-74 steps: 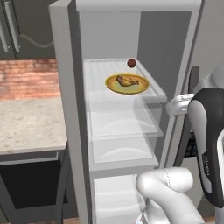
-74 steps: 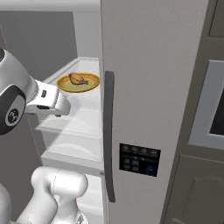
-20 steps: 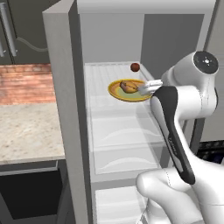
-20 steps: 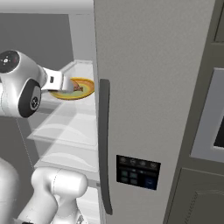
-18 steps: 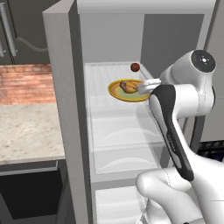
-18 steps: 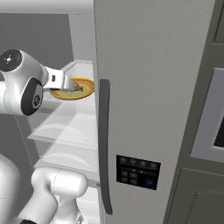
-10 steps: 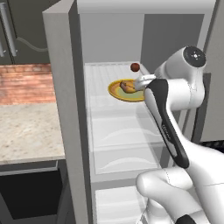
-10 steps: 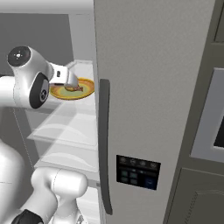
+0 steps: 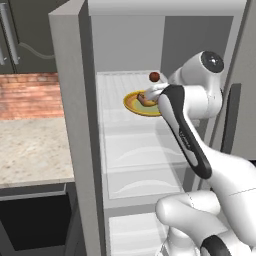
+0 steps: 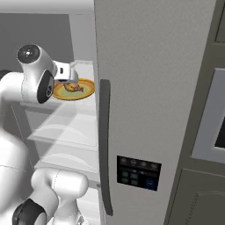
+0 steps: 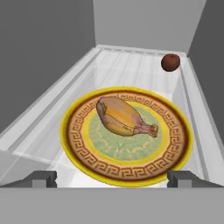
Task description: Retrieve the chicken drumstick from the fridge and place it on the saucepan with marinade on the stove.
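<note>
Shelf: white fridge shelf (image 11: 131,65); top one of the open fridge (image 9: 70,125); raised rails run along both long sides
Plate: yellow plate (image 11: 175,153) with an orange patterned rim; lies flat on the shelf near its front edge; fills most of the width
Ball: small dark red ball (image 11: 170,62); sits on the shelf at 1 o'clock from the plate, apart from it, near the back corner
</note>
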